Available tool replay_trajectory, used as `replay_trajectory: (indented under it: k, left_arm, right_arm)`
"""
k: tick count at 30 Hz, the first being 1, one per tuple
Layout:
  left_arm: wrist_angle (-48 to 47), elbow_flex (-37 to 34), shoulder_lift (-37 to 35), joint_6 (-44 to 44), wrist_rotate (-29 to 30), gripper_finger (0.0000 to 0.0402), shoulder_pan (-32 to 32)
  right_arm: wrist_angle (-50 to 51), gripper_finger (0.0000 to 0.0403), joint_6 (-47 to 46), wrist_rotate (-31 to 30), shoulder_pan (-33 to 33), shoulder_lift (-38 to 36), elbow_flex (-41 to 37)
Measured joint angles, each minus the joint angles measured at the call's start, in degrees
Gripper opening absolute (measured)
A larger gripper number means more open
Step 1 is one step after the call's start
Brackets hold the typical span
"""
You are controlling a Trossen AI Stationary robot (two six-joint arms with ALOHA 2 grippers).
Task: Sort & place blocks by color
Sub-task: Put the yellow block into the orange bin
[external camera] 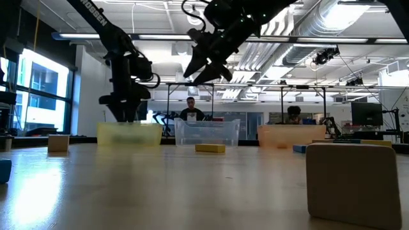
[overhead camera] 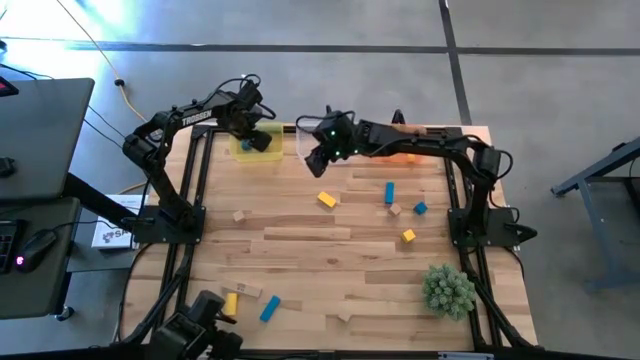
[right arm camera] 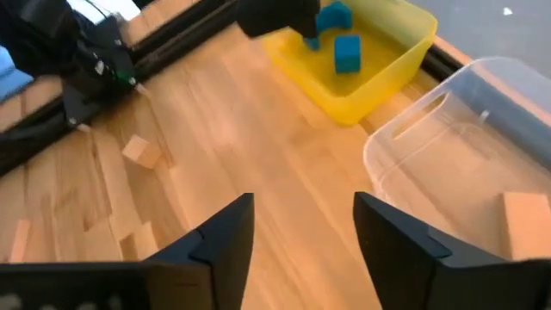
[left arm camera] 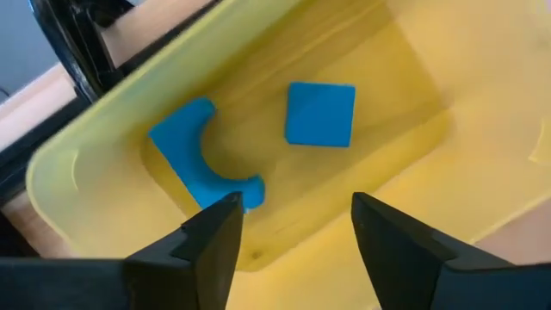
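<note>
Blue blocks (left arm camera: 319, 114) lie in the yellow bin (left arm camera: 77, 172), colour-sorted. Left gripper (left arm camera: 293, 226) hovers above, fingers apart and empty; right gripper (right arm camera: 301, 226) likewise, near the clear bin (right arm camera: 413, 129).

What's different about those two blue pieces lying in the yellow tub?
One blue piece is a plain square-faced cube, while the other blue piece has a curved notch cut out of it, like a small arch. The cube lies in the open middle of the yellow tub; the arch lies close to the left claw, whose fingers are open above it. Both are the same blue and rest apart on the tub's floor.
</note>
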State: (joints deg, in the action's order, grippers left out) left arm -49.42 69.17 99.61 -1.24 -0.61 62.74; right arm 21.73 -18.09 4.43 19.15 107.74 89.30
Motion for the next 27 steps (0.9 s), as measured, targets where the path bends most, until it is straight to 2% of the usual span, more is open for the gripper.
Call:
replay_trajectory:
  k: [11,17,27]
  left_arm:
    - [-5.71,0.00,-3.71,0.39,-0.65,0.0211,-1.87]
    - [-5.69,0.00,-9.51,-1.42,-0.67,0.0211,-5.26]
    - [-6.99,0.00,-20.79,-6.11,-0.94,0.0211,-13.70]
  right_arm:
    - [11.30,0.0201,-4.76,-1.45,-2.97,0.19,-0.05]
    - [17.95,0.0201,-7.41,-5.71,-4.72,1.54,-0.17]
    - [19.29,0.0201,-7.00,-7.43,-6.64,5.96,-0.17]
